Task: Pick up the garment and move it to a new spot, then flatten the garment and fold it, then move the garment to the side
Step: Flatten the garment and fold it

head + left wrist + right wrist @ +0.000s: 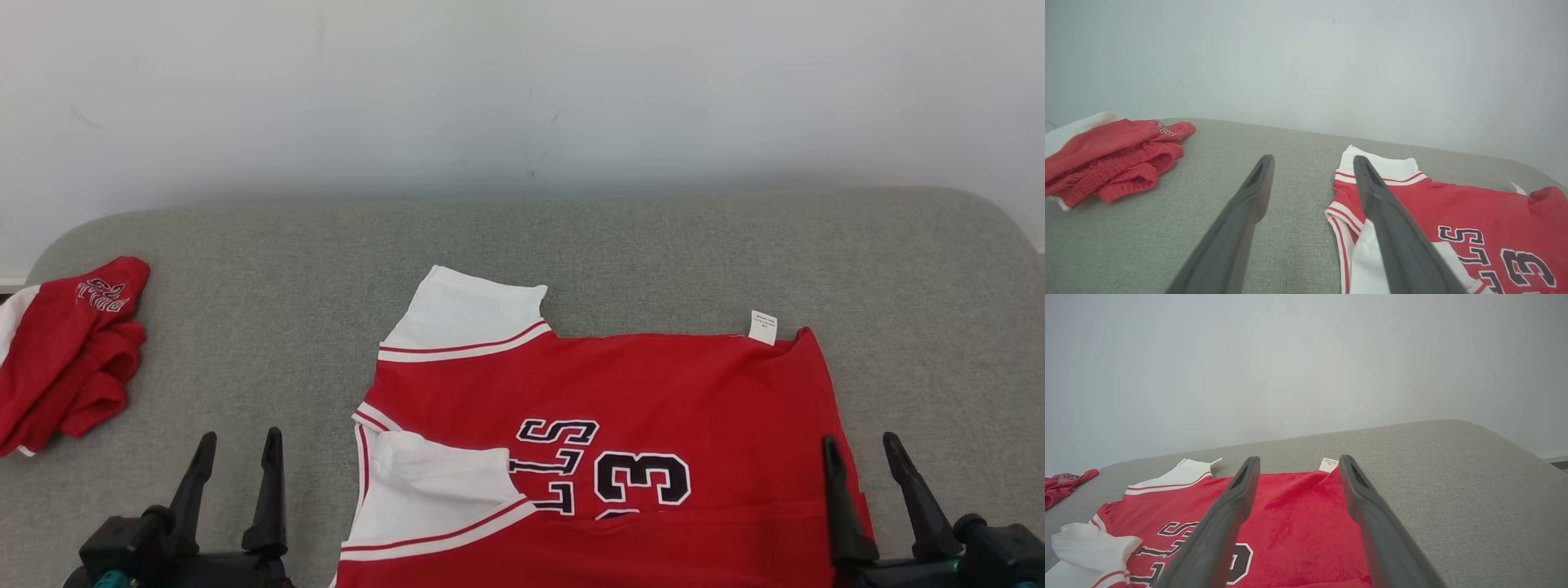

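A: How many garments?
B: Two: one flat red jersey with white sleeves (653,392), one crumpled red-and-white cloth bundle (65,359).
A: Pincers?
B: Two, the left pincer (241,437) and the right pincer (859,441), each with two dark fingers (268,490).
A: Anything else?
B: One grey fabric-covered table (571,237), one small white label (763,327) on the jersey's edge.

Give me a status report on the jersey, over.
Left gripper open, right gripper open, both empty. Red jersey spread on grey cushion. Other red garment bunched far left, clear.
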Motion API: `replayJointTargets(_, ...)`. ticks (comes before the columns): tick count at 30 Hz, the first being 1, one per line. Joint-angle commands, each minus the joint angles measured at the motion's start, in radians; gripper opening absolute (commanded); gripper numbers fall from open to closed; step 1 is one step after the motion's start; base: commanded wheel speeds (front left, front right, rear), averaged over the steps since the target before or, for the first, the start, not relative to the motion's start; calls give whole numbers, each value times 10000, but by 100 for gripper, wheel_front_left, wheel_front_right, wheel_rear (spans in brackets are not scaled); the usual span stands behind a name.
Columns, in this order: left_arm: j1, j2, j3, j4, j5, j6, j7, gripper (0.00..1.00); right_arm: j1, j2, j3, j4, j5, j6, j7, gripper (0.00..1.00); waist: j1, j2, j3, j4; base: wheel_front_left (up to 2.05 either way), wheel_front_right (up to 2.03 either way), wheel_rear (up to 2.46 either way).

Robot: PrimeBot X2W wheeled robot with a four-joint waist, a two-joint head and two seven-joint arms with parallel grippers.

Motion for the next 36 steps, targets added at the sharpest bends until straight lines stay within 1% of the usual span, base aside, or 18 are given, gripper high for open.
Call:
replayJointTargets(1, -37, -47, 109, -131, 171, 50, -21, 100, -34, 37, 30, -80, -191, -28, -79, 100, 0, 0, 17, 11, 0, 0, 0)
replayJointTargets(8, 348, -309, 547, -623, 827, 43, -21, 100, 128, 292, 64, -91, -710, -28, -208, 100, 0, 0, 152, 111, 0, 0, 0)
replayJointTargets(13, 625, -441, 783, -629, 1074, -95, -21, 100, 218, 399, 57, -5, -940, -28, -229, 100, 0, 0, 167, 150, 0, 0, 0)
replayJointTargets(17, 673, -483, 956, -581, 1186, -195, -21, 100, 187, 347, 38, 27, -962, -28, -233, 100, 0, 0, 148, 132, 0, 0, 0)
replayJointTargets(21, 509, -502, 890, -413, 1275, -287, -21, 100, 56, 293, -64, 28, -925, -28, -234, 100, 0, 0, 220, 100, 0, 0, 0)
replayJointTargets(27, -426, -36, 678, -129, 1209, -397, -21, 100, -559, -17, -156, 336, -960, -28, -213, 100, 0, 0, 521, -85, 0, 0, 0)
replayJointTargets(29, -984, 222, 470, 49, 1164, -449, -18, 100, -965, -174, -174, 569, -959, -28, 24, 100, 0, 0, 688, -194, 0, 0, 0)
replayJointTargets(32, -1947, 644, -56, 337, 1021, -446, -4, 100, -1730, -503, -196, 943, -812, -28, 427, 100, 0, 0, 1038, -350, 0, 0, 0)
replayJointTargets(33, -2339, 805, -368, 395, 868, -447, 20, 100, -2016, -594, -180, 1012, -761, -28, 545, 100, 0, 0, 1197, -398, 0, 0, 0)
replayJointTargets(36, -3591, 1543, -1263, 774, 249, -447, 164, 100, -2777, -792, -197, 1292, -774, -28, 1069, 100, 0, 0, 1709, -545, 0, 0, 0)
